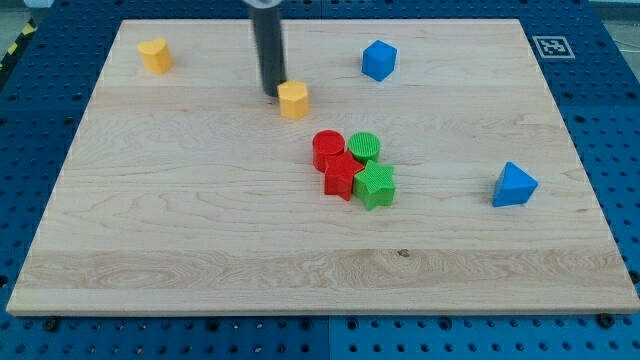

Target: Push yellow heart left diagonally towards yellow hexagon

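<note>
A yellow heart [155, 54] lies near the board's top left corner. A yellow hexagon [293, 100] lies right of it and lower, toward the middle of the top half. My tip [271, 95] stands right against the hexagon's left side, touching or nearly touching it. The tip is well to the right of the heart and a little lower. The rod rises straight up out of the view's top.
A tight cluster sits mid-board: a red cylinder [327, 148], a red star [341, 176], a green cylinder [364, 146] and a green block [376, 186]. A blue block [378, 60] lies top right, a blue triangle [514, 185] at right. The wooden board [200, 250] lies on a blue pegboard.
</note>
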Robot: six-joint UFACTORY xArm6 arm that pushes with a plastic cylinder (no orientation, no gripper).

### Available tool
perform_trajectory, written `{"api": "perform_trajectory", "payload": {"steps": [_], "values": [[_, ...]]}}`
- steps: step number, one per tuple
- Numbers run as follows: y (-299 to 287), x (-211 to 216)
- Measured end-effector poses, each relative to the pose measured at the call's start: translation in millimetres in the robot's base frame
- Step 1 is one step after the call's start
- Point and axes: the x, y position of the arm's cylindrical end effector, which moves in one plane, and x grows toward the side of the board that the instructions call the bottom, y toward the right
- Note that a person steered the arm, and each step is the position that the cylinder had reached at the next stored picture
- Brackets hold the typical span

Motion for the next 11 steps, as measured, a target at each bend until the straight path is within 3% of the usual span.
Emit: {"api": "perform_trajectory", "payload": {"steps": [2,4,6,7,8,9,10,11], "values": [[-5,1],[-134,1],[-253,-38],[-252,-73],[-195,-71],[-106,-27],[-53,-21],[-92,-23]]}}
